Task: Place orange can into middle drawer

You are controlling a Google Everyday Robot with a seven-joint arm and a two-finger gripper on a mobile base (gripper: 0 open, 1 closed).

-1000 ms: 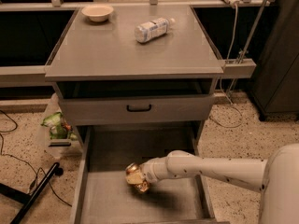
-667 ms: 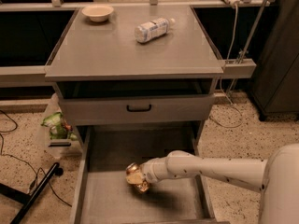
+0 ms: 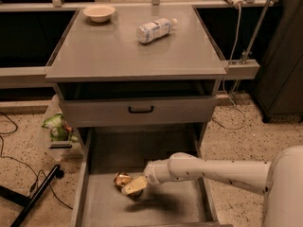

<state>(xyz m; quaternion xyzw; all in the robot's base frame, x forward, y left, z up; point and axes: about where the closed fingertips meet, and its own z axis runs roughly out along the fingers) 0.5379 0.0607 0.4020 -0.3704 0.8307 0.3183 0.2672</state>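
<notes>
Low in the middle drawer (image 3: pixel 106 208), the gripper (image 3: pixel 133 186) is open beside the orange can (image 3: pixel 121 178), half hiding it.

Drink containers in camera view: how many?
2. A plastic bottle lies on its side on the cabinet top; an orange can sits in the open drawer, right at the gripper. Others could be hidden behind the closed drawer front.

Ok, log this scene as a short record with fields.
orange can: inside the open drawer, right beside the end effector
end effector: low in the drawer, at the can
middle drawer: pulled open
bottle: lying on its side on the cabinet top
bowl: upright, far left corner of that top
</notes>
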